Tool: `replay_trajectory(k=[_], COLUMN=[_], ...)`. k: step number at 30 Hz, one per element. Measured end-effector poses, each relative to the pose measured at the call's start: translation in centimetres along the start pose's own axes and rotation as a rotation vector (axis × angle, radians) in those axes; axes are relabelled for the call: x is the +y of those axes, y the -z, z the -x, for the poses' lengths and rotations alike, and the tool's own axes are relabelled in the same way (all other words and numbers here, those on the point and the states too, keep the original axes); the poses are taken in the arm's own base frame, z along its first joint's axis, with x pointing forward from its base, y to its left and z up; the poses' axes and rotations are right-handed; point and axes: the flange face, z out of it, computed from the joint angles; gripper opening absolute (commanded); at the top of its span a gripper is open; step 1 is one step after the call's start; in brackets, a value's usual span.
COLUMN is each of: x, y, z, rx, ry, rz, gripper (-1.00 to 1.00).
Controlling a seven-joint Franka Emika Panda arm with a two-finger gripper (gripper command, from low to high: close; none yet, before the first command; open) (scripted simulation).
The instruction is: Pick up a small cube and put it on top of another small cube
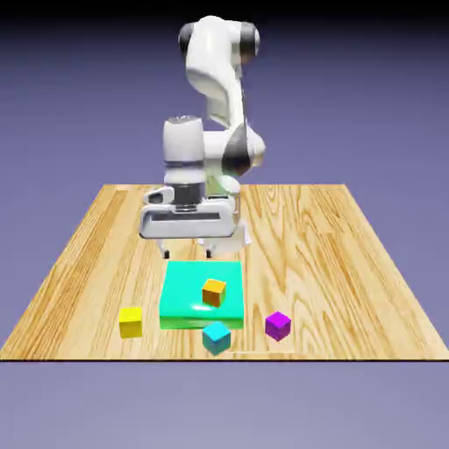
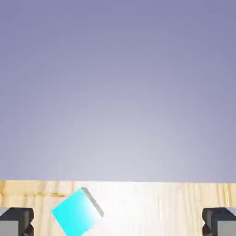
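The small plain bright yellow cube [image 1: 131, 322] lay on the wooden surface [image 1: 351, 263] in the lower left of the exterior view, apart from every other object and well clear of the arm. To its right sat a flat green square slab [image 1: 186, 296], with a small orange cube [image 1: 214, 292] resting on top of it. A small teal cube [image 1: 217, 337] stood just below the slab's lower edge, and a small purple cube [image 1: 278, 325] lay to the lower right of the slab.

The white robot arm's fingers [image 1: 188, 251] hung above the slab's upper edge in the middle of the frame, spread fully apart and holding nothing. The hand view showed the two grey fingertips [image 2: 16, 222] at the bottom corners, with a teal cube [image 2: 77, 214] low between them and bare surface around it.

Judged from this layout, the task was at its start: no cube had been grasped or lifted, and the yellow cube was untouched. The approach, grasp, lift, carry and placement all remained.

Count: four small cubes, one slab, one arm.
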Motion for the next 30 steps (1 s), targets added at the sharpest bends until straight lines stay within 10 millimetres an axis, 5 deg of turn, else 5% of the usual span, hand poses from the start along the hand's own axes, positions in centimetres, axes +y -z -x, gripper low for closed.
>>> replay_trajectory(k=[15, 30], x=[5.0, 7.7], y=[-12.1, -20.3], z=[-8.9, -12.0], rx=[-0.383, -0.709], ry=[0.006, 0.059], rz=[0.386, 0.773], gripper=[0.0, 0.0])
